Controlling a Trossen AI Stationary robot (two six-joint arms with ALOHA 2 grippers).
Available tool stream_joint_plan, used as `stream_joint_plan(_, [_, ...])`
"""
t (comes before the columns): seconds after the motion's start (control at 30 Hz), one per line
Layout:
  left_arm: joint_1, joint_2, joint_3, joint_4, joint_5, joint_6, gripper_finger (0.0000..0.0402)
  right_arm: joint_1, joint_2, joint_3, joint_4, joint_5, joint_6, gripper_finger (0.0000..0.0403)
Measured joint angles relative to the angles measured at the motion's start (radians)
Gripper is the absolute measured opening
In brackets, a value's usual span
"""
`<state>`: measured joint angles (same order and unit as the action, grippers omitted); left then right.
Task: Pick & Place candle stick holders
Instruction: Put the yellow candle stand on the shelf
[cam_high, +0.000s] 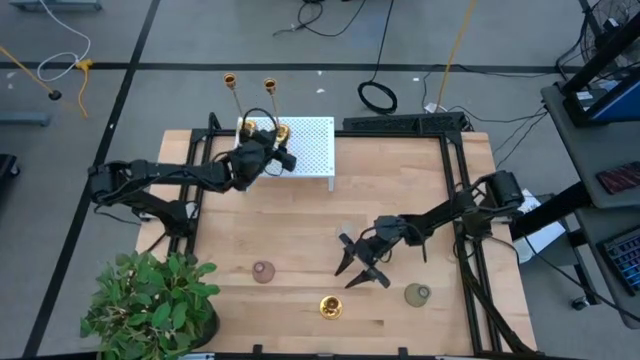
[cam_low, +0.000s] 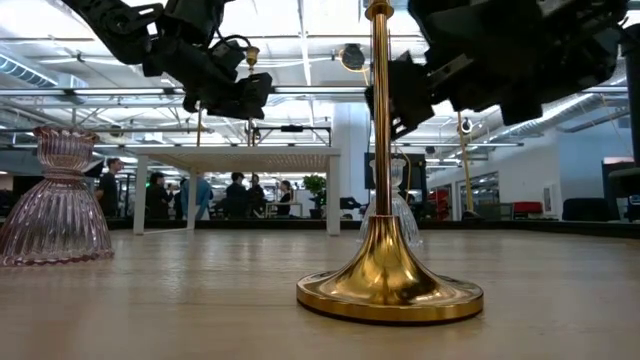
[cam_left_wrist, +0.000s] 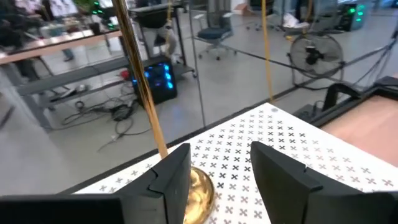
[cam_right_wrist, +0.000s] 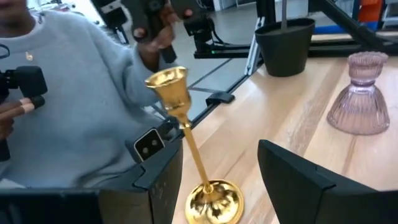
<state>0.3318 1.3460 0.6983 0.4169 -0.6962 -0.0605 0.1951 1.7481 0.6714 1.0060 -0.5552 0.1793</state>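
Two gold candle stick holders stand with their round bases (cam_high: 280, 130) on a white perforated platform (cam_high: 315, 140) at the table's far side. My left gripper (cam_high: 275, 145) is open right beside them. In the left wrist view (cam_left_wrist: 221, 162) one holder's base (cam_left_wrist: 199, 190) shows just inside one finger, its stem (cam_left_wrist: 140, 81) rising; whether they touch, I cannot tell. A third gold holder (cam_high: 330, 307) stands on its base near the table's near edge. My right gripper (cam_high: 350, 275) is open just beyond it. In the right wrist view (cam_right_wrist: 221, 162) that holder (cam_right_wrist: 186, 137) stands upright ahead of the open fingers.
A pink ribbed glass holder (cam_high: 263, 271) and a greenish glass holder (cam_high: 418, 294) stand on the table either side of the near gold holder. A potted plant (cam_high: 150, 300) fills the near left corner. A person in a grey top (cam_right_wrist: 74, 99) is beyond the near edge.
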Motion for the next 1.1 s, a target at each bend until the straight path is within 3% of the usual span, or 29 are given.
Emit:
stream_joint_plan(0.17, [-0.085, 0.000, 0.000, -0.003, -0.141, 0.009, 0.0175, 0.014, 0.070, 0.058, 0.000, -0.046, 0.014, 0.0201])
stream_joint_plan(0.37, [-0.213, -0.020, 0.000, -0.014, -0.228, 0.040, 0.0175, 0.023, 0.147, 0.147, -0.005, -0.105, 0.004, 0.0201])
stream_joint_plan(0.53, [-0.331, -0.110, 0.000, -0.077, -0.293, 0.039, 0.0175, 0.027, 0.214, 0.232, -0.023, -0.153, 0.012, 0.0201])
stream_joint_plan(0.7, [-0.442, -0.241, 0.001, -0.157, -0.300, 0.039, 0.0175, 0.047, 0.272, 0.305, -0.040, -0.232, -0.016, 0.0201])
stream_joint_plan(0.93, [-0.569, -0.377, 0.001, -0.255, -0.300, 0.036, 0.0175, 0.062, 0.280, 0.349, -0.112, -0.219, -0.117, 0.0197])
stream_joint_plan(1.1, [-0.630, -0.424, 0.001, -0.266, -0.299, 0.036, 0.0175, 0.055, 0.280, 0.351, -0.135, -0.208, -0.120, 0.0152])
